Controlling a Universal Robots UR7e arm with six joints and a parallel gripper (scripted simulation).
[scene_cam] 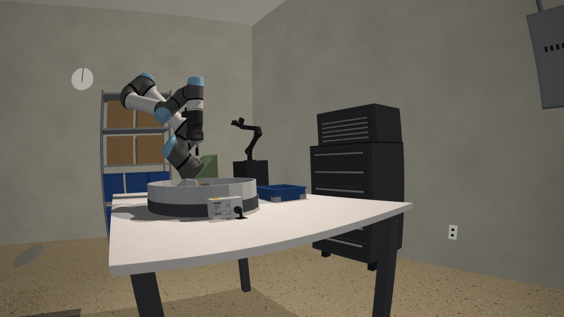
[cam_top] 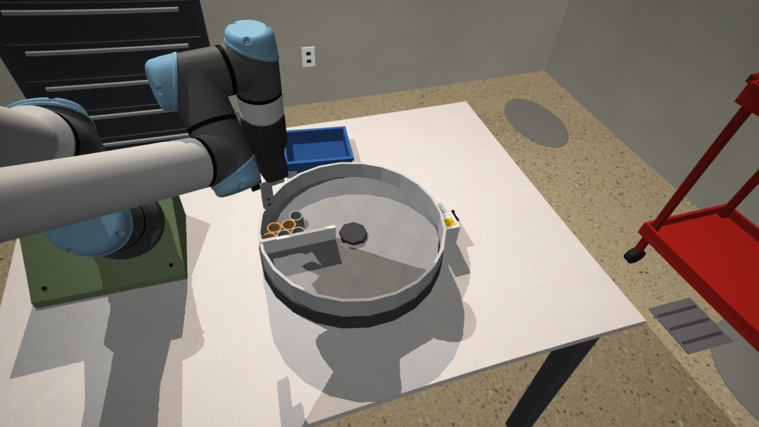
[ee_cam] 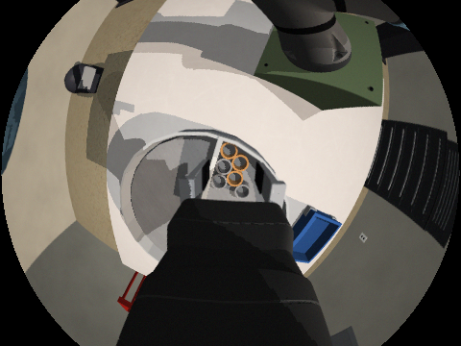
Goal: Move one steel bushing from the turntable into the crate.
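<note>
In the turntable [cam_top: 354, 306] [scene_cam: 177, 193] [ee_cam: 126, 188], three grey steel bushings stand upright beside three orange-rimmed ones, grouped against the divider. One steel bushing [cam_top: 300, 220] [ee_cam: 235, 191] stands at the end of the group nearest the crate. An orange-rimmed bushing [ee_cam: 248, 162] stands in the group's other row. My gripper [scene_cam: 191, 149] [ee_cam: 232, 170] is open and empty, pointing down, high above the bushings. In the wrist view the group shows between its fingers. The blue crate [cam_top: 321, 163] [scene_cam: 276, 193] [ee_cam: 314, 235] stands beside the turntable; no bushing shows in its visible part.
The raised divider [cam_top: 299, 239] [ee_cam: 217, 151] runs from the turntable's wall toward its dark central hub [cam_top: 353, 232]. A white control box [cam_top: 450, 220] [scene_cam: 224, 208] stands against the outer wall. The green robot base [cam_top: 106, 276] [ee_cam: 317, 82] stands on the table.
</note>
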